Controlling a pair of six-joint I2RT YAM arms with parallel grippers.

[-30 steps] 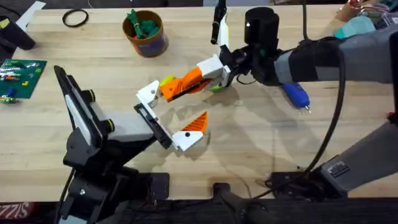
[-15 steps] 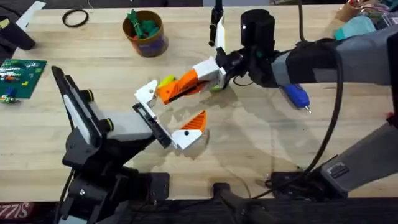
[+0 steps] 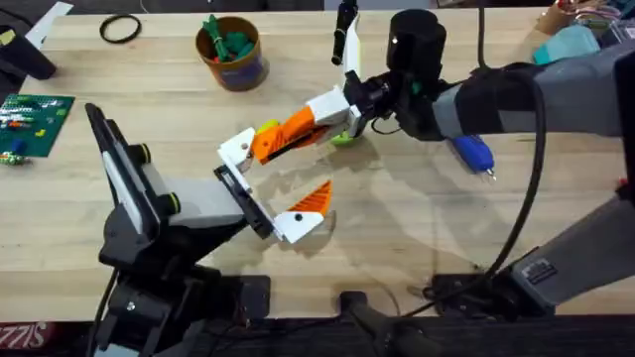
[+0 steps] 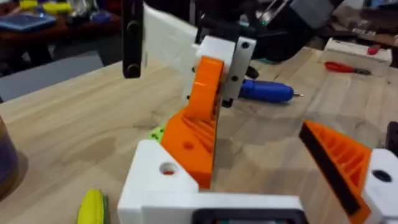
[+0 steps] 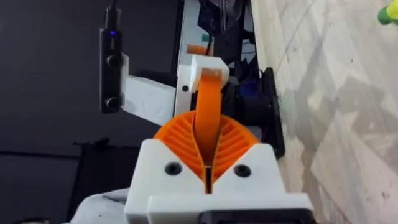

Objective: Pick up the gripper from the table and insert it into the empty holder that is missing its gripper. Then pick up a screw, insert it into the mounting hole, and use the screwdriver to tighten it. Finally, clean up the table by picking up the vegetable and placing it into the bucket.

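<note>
My right gripper (image 3: 303,125) (image 5: 207,134) is shut on the gripper (image 3: 236,149) (image 4: 199,130), clamping its smooth orange wedge. The part's white base sits at one end of the holder (image 3: 243,196), the black bracket on my left arm. The bracket's other end carries a ribbed orange finger (image 3: 316,195) (image 4: 336,155). My left gripper (image 3: 293,169) stands open. The vegetable (image 3: 266,129) lies on the table (image 3: 397,228) just behind the held part. The screwdriver (image 3: 471,151) (image 4: 264,91) rests on the table under the right arm. The bucket (image 3: 230,50) stands at the back. The screw is out of view.
A small green object (image 3: 345,140) lies under the right gripper. A green circuit board (image 3: 35,119) and a black ring (image 3: 120,30) sit far left. A teal cloth (image 3: 571,45) is at the back right.
The right gripper nudged the held part slightly left, then back a little. The left arm has stayed put.
</note>
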